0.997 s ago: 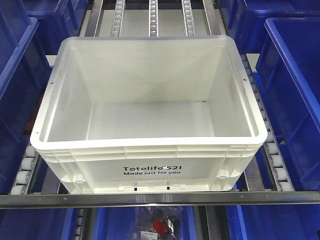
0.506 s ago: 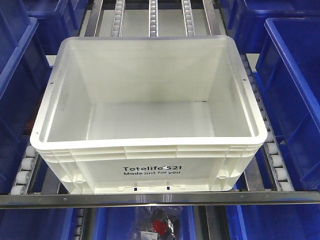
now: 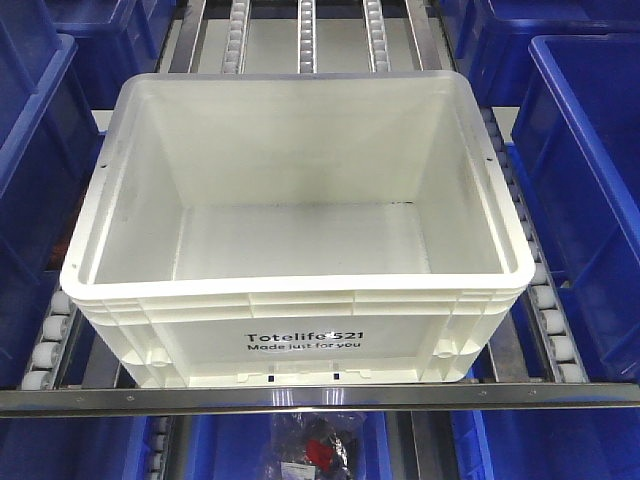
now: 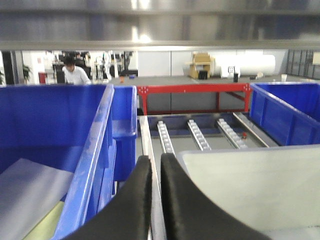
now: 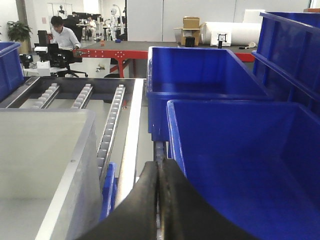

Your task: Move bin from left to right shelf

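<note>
The white bin (image 3: 300,322), printed "Totelife 521", stands empty on the roller shelf, its front wall against the metal front rail (image 3: 320,396). Neither gripper shows in the front view. In the left wrist view my left gripper (image 4: 156,162) hovers over the gap between a blue bin (image 4: 95,150) and the white bin's left wall (image 4: 250,190). Its black fingers are closed to a thin slit with nothing between them. In the right wrist view my right gripper (image 5: 159,167) is shut and empty, between the white bin's right wall (image 5: 45,165) and a blue bin (image 5: 240,165).
Blue bins (image 3: 590,190) flank the white bin on both sides and fill the level below. Roller tracks (image 3: 305,35) run back behind it. A dark bagged item (image 3: 318,450) lies on the lower level. A red frame (image 4: 195,90) and a seated person (image 5: 62,37) are far behind.
</note>
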{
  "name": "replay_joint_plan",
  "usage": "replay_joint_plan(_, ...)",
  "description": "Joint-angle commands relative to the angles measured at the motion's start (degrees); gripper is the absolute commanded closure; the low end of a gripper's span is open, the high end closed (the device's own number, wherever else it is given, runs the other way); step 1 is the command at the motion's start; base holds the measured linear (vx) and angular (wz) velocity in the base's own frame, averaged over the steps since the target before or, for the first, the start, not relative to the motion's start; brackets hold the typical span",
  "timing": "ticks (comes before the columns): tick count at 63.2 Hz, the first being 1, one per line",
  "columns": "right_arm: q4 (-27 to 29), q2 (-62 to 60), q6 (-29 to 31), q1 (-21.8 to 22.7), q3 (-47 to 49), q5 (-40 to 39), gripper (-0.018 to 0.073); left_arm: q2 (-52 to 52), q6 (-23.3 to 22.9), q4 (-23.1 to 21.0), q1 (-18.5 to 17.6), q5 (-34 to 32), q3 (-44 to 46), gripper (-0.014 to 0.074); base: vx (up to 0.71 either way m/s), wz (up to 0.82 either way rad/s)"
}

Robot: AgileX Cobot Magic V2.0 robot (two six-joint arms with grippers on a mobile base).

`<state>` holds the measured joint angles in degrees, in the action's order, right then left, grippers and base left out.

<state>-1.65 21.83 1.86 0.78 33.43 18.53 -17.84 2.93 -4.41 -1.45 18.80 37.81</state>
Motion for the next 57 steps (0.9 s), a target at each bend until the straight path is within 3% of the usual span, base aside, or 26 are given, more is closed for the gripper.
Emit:
replay_joint_plan(1, -0.2, 1.0, 0.1, -0.1, 1.9, -4.0, 0.0568, -0.9, -0.7, -0.5, -0.3, -4.2, 1.7, 0.0565, 0.00, 0.00)
replay_joint_plan(14, -1.1, 1.0, 0.1, -0.1, 1.9, -1.5, 0.0556, -0.9, -0.7, -0.5, -0.3, -2.9, 1.7, 0.0553, 0.00, 0.00)
replay_joint_plan(21, -1.3, 1.0, 1.6, -0.1, 1.9, -1.6, 0.0482, -0.9, -0.7, -0.5, -0.3, -2.6, 1.7, 0.0475, 0.00, 0.00)
replay_joint_plan(29, -1.2, 1.0, 2.9, -0.1, 1.9, -1.9, 0.0307, -0.9, -0.7, -0.5, -0.3, -2.7, 1.7, 0.0278, 0.00, 0.00)
replay_joint_plan(37, -1.2, 1.0, 3.1, -0.1, 1.9, -2.5, 0.0071, -0.9, -0.7, -0.5, -0.3, -2.7, 1.7, 0.0078, 0.00, 0.00)
replay_joint_plan(43, -1.0, 1.0, 3.1, -0.1, 1.9, -2.6, -0.0048, -1.1, -0.2, -0.4, -0.3, -2.7, 1.7, -0.0010, 0.00, 0.00)
replay_joint_plan(49, -0.6, 2.6, 2.9, -0.1, 2.6, -1.4, -0.0096, -3.6, -0.1, -0.4, -0.3, -1.2, 2.8, -0.0027, 0.00, 0.00)
replay_joint_plan(57, 0.9, 8.7, 2.9, -0.1, 8.4, 7.4, -0.0074, -11.5, 2.4, -0.2, -0.3, 9.4, 9.2, -0.0009, 0.00, 0.00)
